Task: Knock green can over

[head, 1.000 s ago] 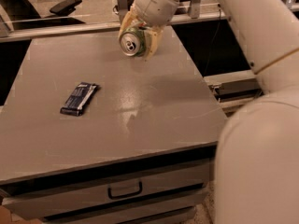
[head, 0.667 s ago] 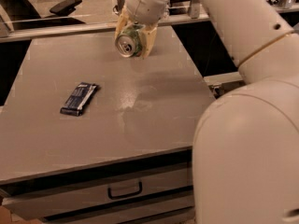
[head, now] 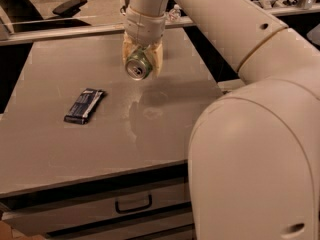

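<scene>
The gripper (head: 143,58), at the far middle of the table (head: 60,149), has its jaws clamped on the tilted green can (head: 136,69). A dark wrapped bar (head: 84,105) lies well apart to the left.

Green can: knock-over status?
Done: the gripper has its jaws closed on the green can, and the can is already tipped, with its silver top facing the camera. In hand: the can appears to be held just above the table, not resting on it. Left: lay it on its side and release. The dark packet lies apart, untouched.
</scene>
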Controlling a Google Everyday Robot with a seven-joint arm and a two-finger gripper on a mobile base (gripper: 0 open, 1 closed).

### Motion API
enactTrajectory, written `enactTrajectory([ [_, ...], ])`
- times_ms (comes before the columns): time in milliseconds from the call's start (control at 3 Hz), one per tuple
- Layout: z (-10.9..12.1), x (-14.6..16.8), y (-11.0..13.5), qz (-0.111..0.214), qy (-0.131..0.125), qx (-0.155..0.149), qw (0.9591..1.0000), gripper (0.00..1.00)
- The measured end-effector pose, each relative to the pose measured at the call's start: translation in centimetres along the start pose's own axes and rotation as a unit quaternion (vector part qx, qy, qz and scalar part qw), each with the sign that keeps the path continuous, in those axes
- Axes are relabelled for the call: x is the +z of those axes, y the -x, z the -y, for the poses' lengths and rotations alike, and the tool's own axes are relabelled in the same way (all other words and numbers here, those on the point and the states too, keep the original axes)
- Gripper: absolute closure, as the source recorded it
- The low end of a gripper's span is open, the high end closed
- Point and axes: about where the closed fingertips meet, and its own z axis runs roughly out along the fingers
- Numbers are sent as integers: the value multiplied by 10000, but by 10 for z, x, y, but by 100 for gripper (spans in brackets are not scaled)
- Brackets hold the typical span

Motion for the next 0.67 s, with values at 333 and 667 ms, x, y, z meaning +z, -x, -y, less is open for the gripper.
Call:
enactTrajectory([
  [333, -24, 28, 0, 79, 480, -109, 9988, 100],
  [667, -46, 54, -1, 251, 841, -309, 9957, 77],
])
